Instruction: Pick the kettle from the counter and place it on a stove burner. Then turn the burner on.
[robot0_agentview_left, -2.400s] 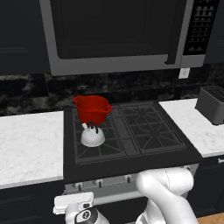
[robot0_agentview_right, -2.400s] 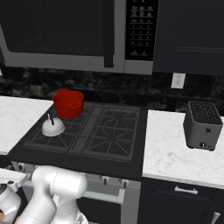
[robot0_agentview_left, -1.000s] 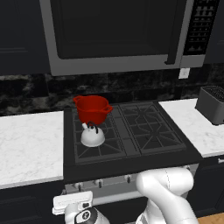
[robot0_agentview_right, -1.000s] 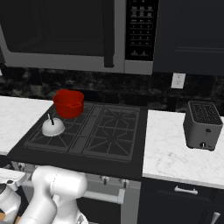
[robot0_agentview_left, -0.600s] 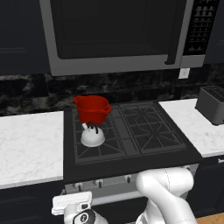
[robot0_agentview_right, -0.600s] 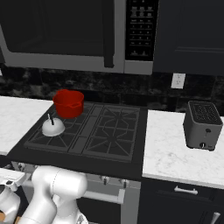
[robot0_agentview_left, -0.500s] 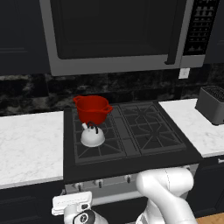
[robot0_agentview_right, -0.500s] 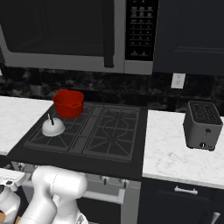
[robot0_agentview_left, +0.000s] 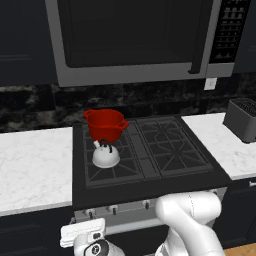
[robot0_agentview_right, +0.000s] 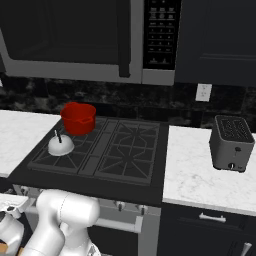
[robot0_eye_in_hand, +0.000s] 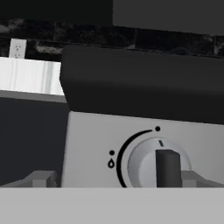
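with the kettle (robot0_agentview_left: 105, 157) set on the stove burner (robot0_agentview_left: 112, 162), the knob (robot0_eye_in_hand: 160, 165) needs turning next; jaws' state cannot be told.

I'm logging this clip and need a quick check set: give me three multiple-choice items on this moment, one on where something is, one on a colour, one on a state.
1. Where does the kettle stand?
A. on the white counter left of the cooktop
B. on the front-left stove burner, in front of the pot
C. beside the toaster

2. What colour is the pot on the rear-left burner?
A. red
B. blue
C. silver

3. In the hand view, how does the knob stand?
A. its dark bar lies sideways
B. its dark bar is upright, pointing at the mark above it
C. it has been pulled off

Answers: 1 B, both base views show the kettle on the front-left grate. 2 A, the pot is plainly red in both base views. 3 B, the bar stands vertical in the hand view, under the small tick.
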